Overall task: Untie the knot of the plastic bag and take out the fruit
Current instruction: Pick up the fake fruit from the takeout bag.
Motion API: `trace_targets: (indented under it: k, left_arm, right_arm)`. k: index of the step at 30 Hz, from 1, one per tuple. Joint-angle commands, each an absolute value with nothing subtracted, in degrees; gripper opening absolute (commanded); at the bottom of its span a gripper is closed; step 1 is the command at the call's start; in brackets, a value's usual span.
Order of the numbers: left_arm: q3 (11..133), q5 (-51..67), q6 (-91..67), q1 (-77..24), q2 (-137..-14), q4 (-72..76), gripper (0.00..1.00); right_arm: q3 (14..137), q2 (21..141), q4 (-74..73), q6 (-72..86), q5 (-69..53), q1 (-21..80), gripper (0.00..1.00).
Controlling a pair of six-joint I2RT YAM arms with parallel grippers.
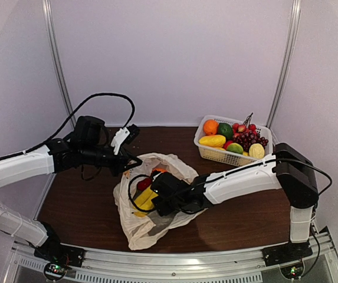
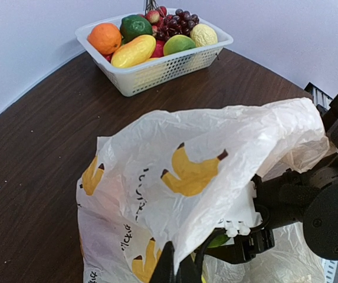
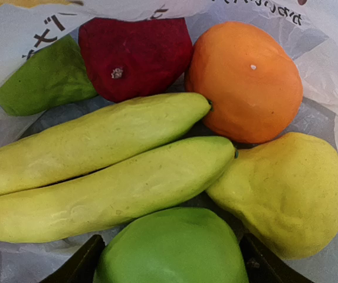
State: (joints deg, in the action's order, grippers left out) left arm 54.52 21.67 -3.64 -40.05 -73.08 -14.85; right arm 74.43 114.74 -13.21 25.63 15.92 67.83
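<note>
plastic bag [image 1: 139,233] lengthwise near-far, mouth open upward

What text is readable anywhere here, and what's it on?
On the plastic bag: black Japanese print beside yellow banana pictures, too creased and blurred to quote.
On the basket and the fruit: no text visible.

Plastic bag [image 2: 216,141] — thin, crinkly (translucent); table [image 2: 39,165] matt wood.

A lab test booth — plain white panel walls [image 1: 169,59], metal corner posts [image 1: 59,65], a dark wooden table [image 1: 86,200].
</note>
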Motion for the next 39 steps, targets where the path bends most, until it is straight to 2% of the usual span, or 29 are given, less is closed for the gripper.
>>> trace_targets:
  k: [1,10,16,28,31,39]
  left_arm:
    - [54.1,21.7,-4.2,-39.6,-73.5,-13.2,0.0]
    - [53.4,25.4,-6.4,-36.2,-72.8,-11.1,0.0]
    - [53.2,26.7,-6.6,-35.7,-72.6,-10.8,0.0]
    - [53.4,25.8,-6.6,-35.7,-72.9,-11.7,0.0]
    - [53.5,25.1,-6.2,-35.7,-72.7,-12.3,0.0]
    - [53.0,24.6,-6.2,-35.7,-71.2,-12.2,0.0]
  right_arm:
    - [73.7,113.2,-12.0,25.0,16.4,67.8,0.7]
    - [67.1,102.9,-2.8,18.4,11.7,70.2,0.69]
    - [60.9,94.6,4.1,13.3,13.0,74.5,0.7]
    - [55.6,76.9,13.4,12.9,9.6,76.6,0.69]
    - [55.4,72.2,11.2,12.2,14.8,76.3,0.7]
    - [62.0,65.2,-7.4,10.0,27.2,70.4,0.69]
